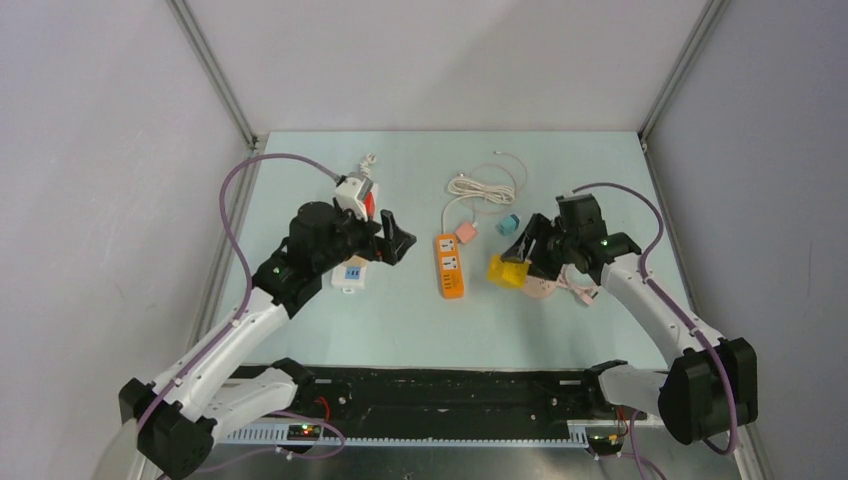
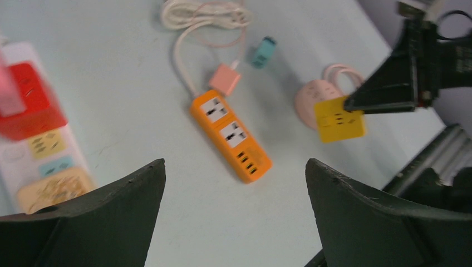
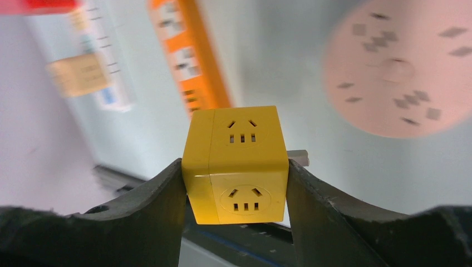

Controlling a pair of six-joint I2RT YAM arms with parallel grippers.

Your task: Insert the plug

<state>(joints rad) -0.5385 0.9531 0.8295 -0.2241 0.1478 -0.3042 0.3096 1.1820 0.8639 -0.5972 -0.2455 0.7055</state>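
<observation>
Around the middle of the pale green tabletop (image 1: pixel 420 325) lay a scatter of socket gear. A white power strip (image 1: pixel 350 276) sat on the left, partly under the wrist of the left arm (image 1: pixel 245 320), with a red block (image 1: pixel 370 206) at its far end. A small teal adapter (image 1: pixel 509 223) lay between the centre and the right arm (image 1: pixel 650 300). A round pink socket (image 1: pixel 545 288) rested on the right side. The right jaws were closed on a yellow cube socket (image 3: pixel 236 161), one finger pressed to each side face, and held it just beside the round pink socket on its centre-facing side. The cube was held clear of the tabletop. The left jaws were spread wide with nothing between them, hanging to the left of the centre and turned toward it. The orange power strip (image 1: pixel 449 266) lay in the middle, running from far to near. It showed two large socket faces and a row of small ports at its near end. The pink plug (image 1: pixel 466 232) lay flat on the tabletop at the strip's far end, right against its corner or just beside it, and not in either socket. It was a small, squarish, salmon-coloured block. A cream cable (image 1: pixel 485 186) ran away from the orange strip into a loose coil farther back. The teal adapter was the nearest thing to the plug on the right arm's side.
</observation>
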